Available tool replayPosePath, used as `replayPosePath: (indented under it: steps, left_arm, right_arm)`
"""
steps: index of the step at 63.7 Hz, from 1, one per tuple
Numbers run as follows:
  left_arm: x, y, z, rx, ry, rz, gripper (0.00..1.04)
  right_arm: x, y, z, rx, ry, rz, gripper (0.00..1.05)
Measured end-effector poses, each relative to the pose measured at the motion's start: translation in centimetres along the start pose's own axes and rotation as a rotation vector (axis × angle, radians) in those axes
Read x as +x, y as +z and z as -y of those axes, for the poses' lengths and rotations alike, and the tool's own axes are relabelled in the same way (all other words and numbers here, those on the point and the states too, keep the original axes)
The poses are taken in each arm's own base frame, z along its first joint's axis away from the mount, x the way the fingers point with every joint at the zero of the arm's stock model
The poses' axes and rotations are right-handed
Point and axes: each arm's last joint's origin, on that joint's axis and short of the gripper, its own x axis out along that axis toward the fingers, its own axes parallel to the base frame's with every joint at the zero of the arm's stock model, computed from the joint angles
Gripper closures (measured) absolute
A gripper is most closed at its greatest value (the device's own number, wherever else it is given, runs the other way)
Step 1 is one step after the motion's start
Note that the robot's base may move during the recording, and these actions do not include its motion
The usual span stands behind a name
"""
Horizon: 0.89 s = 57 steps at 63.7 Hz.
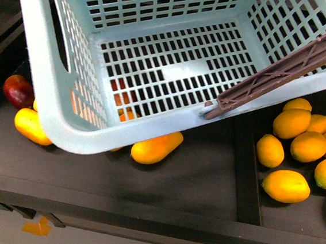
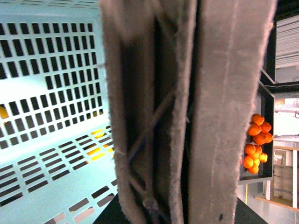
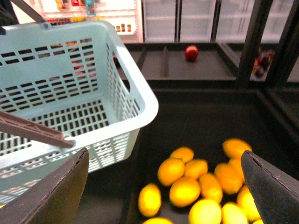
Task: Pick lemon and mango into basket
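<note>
Because it is tipped toward the camera, the aqua basket shows its slotted floor (fruit on the tray glows through the slots) above the left compartment of a black display tray. Its grey-brown handle fills the left wrist view. The left gripper is closed on the handle. The right gripper hovers, fingers spread wide, over lemons heaped in the right compartment. The mango lies half under the basket's front rim. A red apple sits by the tray's left edge.
</note>
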Motion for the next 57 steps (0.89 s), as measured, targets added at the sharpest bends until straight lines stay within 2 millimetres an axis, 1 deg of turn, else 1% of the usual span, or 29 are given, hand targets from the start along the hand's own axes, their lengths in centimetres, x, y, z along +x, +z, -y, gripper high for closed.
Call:
replayPosePath:
  steps: [4, 10, 11, 12, 15, 17, 22, 25, 30, 32, 35, 39, 42, 49, 57]
  left_arm:
    - [0.0, 0.0, 0.0, -0.001, -0.001, -0.001, 0.88]
    - [0.0, 0.0, 0.1, 0.002, -0.007, -0.005, 0.88]
    - [0.0, 0.0, 0.1, 0.002, -0.008, -0.007, 0.88]
    - [0.0, 0.0, 0.1, 0.0, -0.009, -0.008, 0.88]
    - [0.0, 0.0, 0.1, 0.0, -0.01, -0.009, 0.88]
    - [0.0, 0.0, 0.1, 0.0, -0.008, -0.007, 0.88]
    - [0.0, 0.0, 0.1, 0.001, -0.001, 0.003, 0.88]
    - [0.0, 0.1, 0.0, 0.001, 0.001, 0.004, 0.88]
    - [0.0, 0.1, 0.0, 0.0, -0.001, 0.001, 0.88]
    - [0.0, 0.1, 0.0, 0.0, -0.002, 0.001, 0.88]
    - [0.0, 0.0, 0.0, 0.0, -0.004, -0.003, 0.88]
    - [0.0, 0.0, 0.0, 0.0, -0.005, -0.004, 0.88]
    - [0.0, 0.0, 0.0, 0.0, -0.004, -0.003, 0.88]
    - [0.0, 0.0, 0.0, 0.0, -0.004, -0.003, 0.88]
    - [0.0, 0.0, 0.0, 0.0, -0.002, -0.001, 0.88]
  right_arm:
    - [0.9, 0.5, 0.9, 0.113, -0.048, -0.063, 0.09]
    - [2.8, 1.5, 2.7, 0.179, -0.117, -0.075, 0.09]
    - [3.1, 1.4, 2.9, 0.185, -0.129, -0.092, 0.09]
    - [3.7, 1.8, 3.3, 0.188, -0.137, -0.074, 0.09]
    - [5.9, 2.2, 4.8, 0.197, -0.175, -0.079, 0.09]
    - [7.3, 2.1, 5.6, 0.203, -0.186, -0.089, 0.09]
    - [10.2, 1.4, 6.8, 0.216, -0.193, -0.127, 0.09]
    - [13.7, -0.1, 8.1, 0.233, -0.204, -0.192, 0.09]
    - [16.8, -2.2, 8.8, 0.246, -0.227, -0.27, 0.09]
    - [18.6, -3.8, 8.9, 0.26, -0.234, -0.328, 0.09]
    - [20.4, -5.3, 8.9, 0.282, -0.244, -0.382, 0.09]
    - [22.3, -6.7, 8.6, 0.299, -0.255, -0.432, 0.09]
    - [24.1, -7.9, 8.2, 0.318, -0.259, -0.475, 0.09]
    - [27.6, -9.6, 7.1, 0.345, -0.264, -0.535, 0.09]
    - [30.4, -11.2, 6.0, 0.409, -0.281, -0.582, 0.09]
